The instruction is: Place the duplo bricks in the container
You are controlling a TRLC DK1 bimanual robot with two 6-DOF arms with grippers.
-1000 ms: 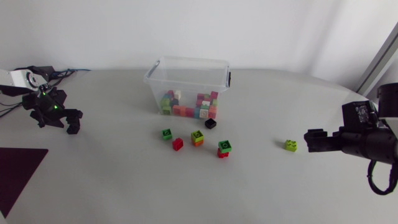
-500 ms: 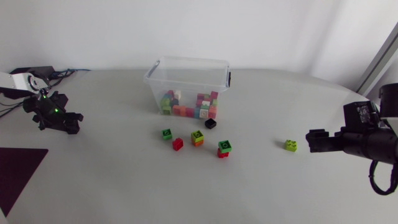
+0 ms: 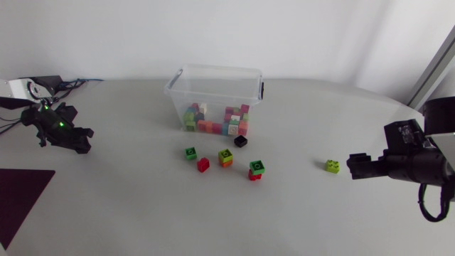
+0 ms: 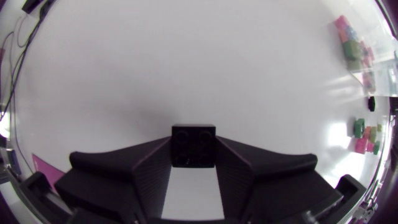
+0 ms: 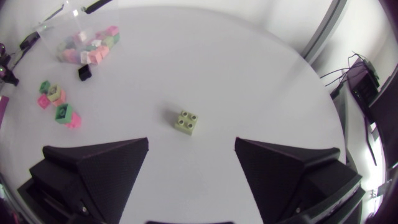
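My left gripper (image 3: 77, 141) is at the table's far left, shut on a black brick (image 4: 193, 145) that sits squarely between its fingertips (image 4: 193, 155). At the right, my right gripper (image 3: 353, 165) stands open just beside a lime brick (image 3: 332, 166). In the right wrist view that lime brick (image 5: 187, 122) lies on the table a little ahead of the wide gap between the fingers (image 5: 191, 143). The clear container (image 3: 213, 78) stands at the back middle with several coloured bricks in it.
In front of the container lie loose bricks: a black one (image 3: 240, 141), a green one (image 3: 190, 153), a red one (image 3: 203, 164), a green-on-orange stack (image 3: 225, 157) and a green-on-red stack (image 3: 257, 169). A dark mat (image 3: 18, 192) lies at the left front.
The left gripper's fingers closed on the black brick, and it drew slightly back toward the left edge. The right gripper stayed open and shifted a little.
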